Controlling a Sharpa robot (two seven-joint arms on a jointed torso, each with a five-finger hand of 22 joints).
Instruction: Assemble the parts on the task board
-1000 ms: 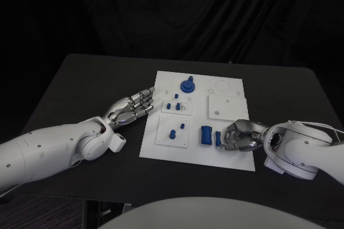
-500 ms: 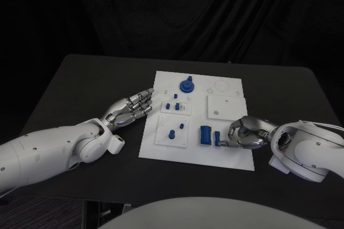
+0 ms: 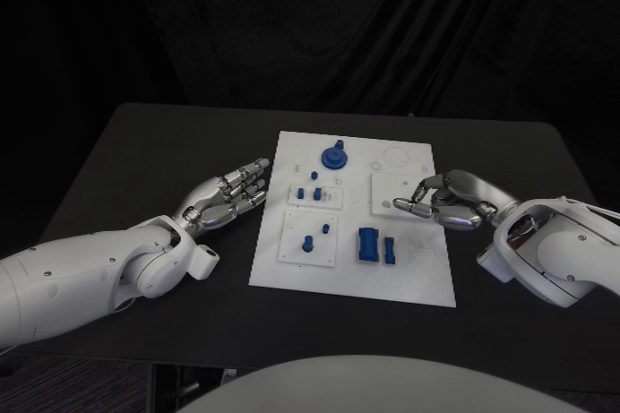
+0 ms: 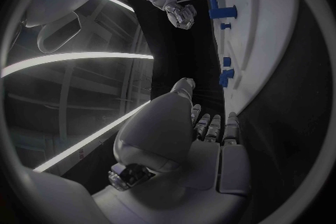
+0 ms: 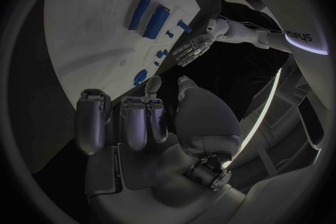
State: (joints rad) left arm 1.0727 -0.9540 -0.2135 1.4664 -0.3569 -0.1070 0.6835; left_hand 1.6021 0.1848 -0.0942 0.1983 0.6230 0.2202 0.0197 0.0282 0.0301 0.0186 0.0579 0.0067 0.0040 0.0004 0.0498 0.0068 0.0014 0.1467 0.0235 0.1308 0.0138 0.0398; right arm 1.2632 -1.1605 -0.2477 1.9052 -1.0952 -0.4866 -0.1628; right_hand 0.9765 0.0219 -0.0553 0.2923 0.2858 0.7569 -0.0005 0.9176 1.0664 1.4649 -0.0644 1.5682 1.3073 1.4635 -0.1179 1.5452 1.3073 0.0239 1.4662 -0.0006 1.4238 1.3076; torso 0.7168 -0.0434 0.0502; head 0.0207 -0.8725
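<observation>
The white task board [image 3: 351, 279] lies mid-table. On it stand a blue round knob [image 3: 336, 155], small blue pegs [image 3: 310, 193] on a raised plate, further pegs [image 3: 310, 244] on a second plate, and a wide blue block [image 3: 371, 245] with a slim one [image 3: 389, 248] beside it. My left hand [image 3: 230, 196] hovers beside the board's left edge, fingers stretched out, holding nothing. My right hand [image 3: 446, 200] hovers at the board's right edge by the square white plate [image 3: 398, 191], fingers curled in, with nothing visible in them. The right wrist view shows those curled fingers [image 5: 133, 120] and the blocks [image 5: 157, 19].
The black table [image 3: 155, 144] surrounds the board, with bare room on both sides and in front. A round recess [image 3: 403, 153] sits at the board's far right corner. In the left wrist view the board [image 4: 266, 50] runs past my right hand [image 4: 183, 14].
My right hand has left the two blue blocks at the board's near right and moved farther back to the square plate. The blocks stay in place. The left hand has barely shifted.
</observation>
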